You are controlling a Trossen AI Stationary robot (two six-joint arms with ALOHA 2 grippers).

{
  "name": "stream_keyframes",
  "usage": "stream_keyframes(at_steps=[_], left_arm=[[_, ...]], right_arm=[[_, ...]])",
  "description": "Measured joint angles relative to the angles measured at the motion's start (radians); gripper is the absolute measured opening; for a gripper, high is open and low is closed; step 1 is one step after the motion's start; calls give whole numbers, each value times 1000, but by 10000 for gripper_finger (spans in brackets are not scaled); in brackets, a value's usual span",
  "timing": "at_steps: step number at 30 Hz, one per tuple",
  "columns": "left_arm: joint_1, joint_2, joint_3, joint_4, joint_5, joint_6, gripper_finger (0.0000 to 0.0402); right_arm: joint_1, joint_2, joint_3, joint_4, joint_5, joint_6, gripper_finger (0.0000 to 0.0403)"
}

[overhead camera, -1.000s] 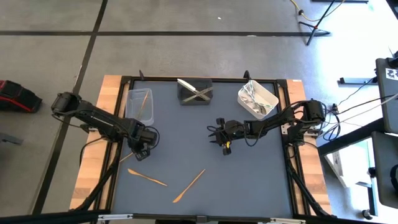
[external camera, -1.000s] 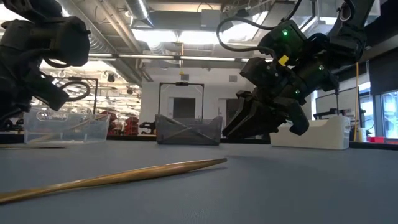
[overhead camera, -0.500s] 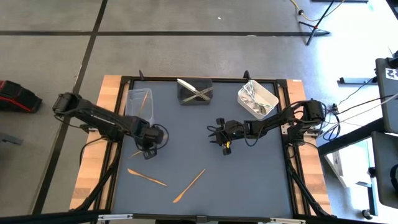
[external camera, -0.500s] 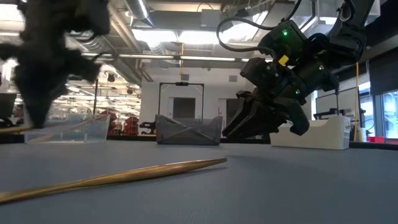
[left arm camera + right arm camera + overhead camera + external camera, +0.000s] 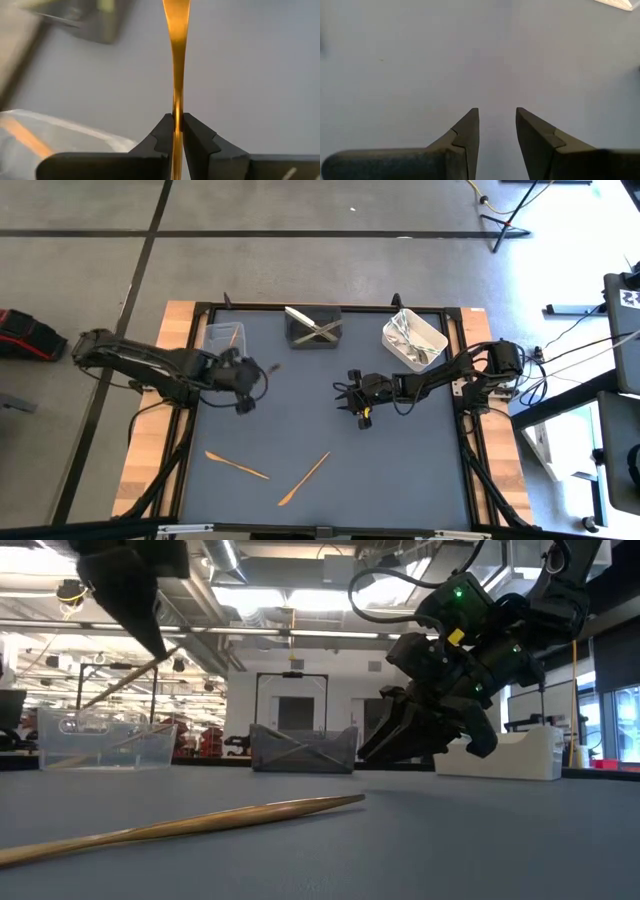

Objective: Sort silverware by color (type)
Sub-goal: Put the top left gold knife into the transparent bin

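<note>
My left gripper (image 5: 247,385) is over the table's left half, near the clear tub (image 5: 224,348), and is shut on a copper-gold utensil (image 5: 176,60). In the low view this utensil (image 5: 120,688) slants down in the air. A gold piece (image 5: 232,338) lies inside the clear tub. Two more copper-gold utensils (image 5: 237,466) (image 5: 303,479) lie flat near the table's near edge. My right gripper (image 5: 355,397) hovers open at mid-table and touches nothing; in its wrist view (image 5: 496,127) only bare table shows between the fingers. My left gripper pinches the copper-gold utensil by its slim shaft (image 5: 176,107) between the two fingers (image 5: 165,135). The utensil runs on past the fingertips, along the fingers, its broader end (image 5: 176,17) farthest out. It is lifted clear of the table and slants downward below the gripper (image 5: 135,600).
A dark grey tub (image 5: 313,330) with crossed silver pieces stands at the far edge's middle. A white tub (image 5: 414,340) with several pale pieces stands at the far right. Open grey table surface lies between the two arms and toward the near right.
My left gripper has risen and moved toward the far edge and a little right, carrying the copper-gold utensil with it. That utensil lay low at the table's left a second ago and now hangs clear in the air.
</note>
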State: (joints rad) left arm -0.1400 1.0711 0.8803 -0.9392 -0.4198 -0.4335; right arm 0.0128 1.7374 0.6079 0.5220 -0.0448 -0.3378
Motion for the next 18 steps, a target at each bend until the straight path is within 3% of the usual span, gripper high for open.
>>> stream_keyframes(at_steps=[13, 18], left_arm=[[174, -272, -15, -73, -323, -12, 26], [270, -314, -97, -74, -350, -54, 26]], right_arm=[[0, 0, 0, 4, 0, 0, 115], [0, 0, 0, 1, 0, 0, 115]])
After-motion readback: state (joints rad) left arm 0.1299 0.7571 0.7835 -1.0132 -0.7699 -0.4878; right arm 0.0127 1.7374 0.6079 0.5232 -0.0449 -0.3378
